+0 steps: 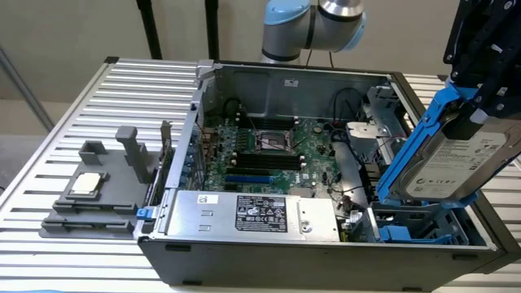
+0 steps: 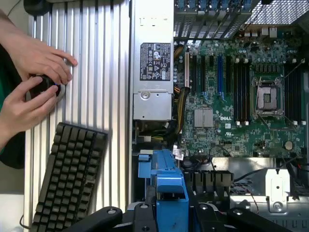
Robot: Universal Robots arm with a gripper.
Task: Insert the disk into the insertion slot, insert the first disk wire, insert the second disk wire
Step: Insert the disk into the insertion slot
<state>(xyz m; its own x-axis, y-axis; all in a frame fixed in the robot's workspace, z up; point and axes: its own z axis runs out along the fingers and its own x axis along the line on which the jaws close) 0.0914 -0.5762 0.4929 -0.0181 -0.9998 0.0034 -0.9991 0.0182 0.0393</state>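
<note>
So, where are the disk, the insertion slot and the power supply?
the disk (image 1: 468,163): exterior view, white label.
the insertion slot (image 1: 404,234): exterior view, blue rail.
the power supply (image 1: 260,213): exterior view, black label.

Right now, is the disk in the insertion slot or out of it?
Out. The disk hangs tilted above the insertion slot, gripped by the jaws, its blue carrier not seated.

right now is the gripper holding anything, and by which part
The gripper holds the disk by the upper end of its blue carrier, tilted above the insertion slot.
</note>
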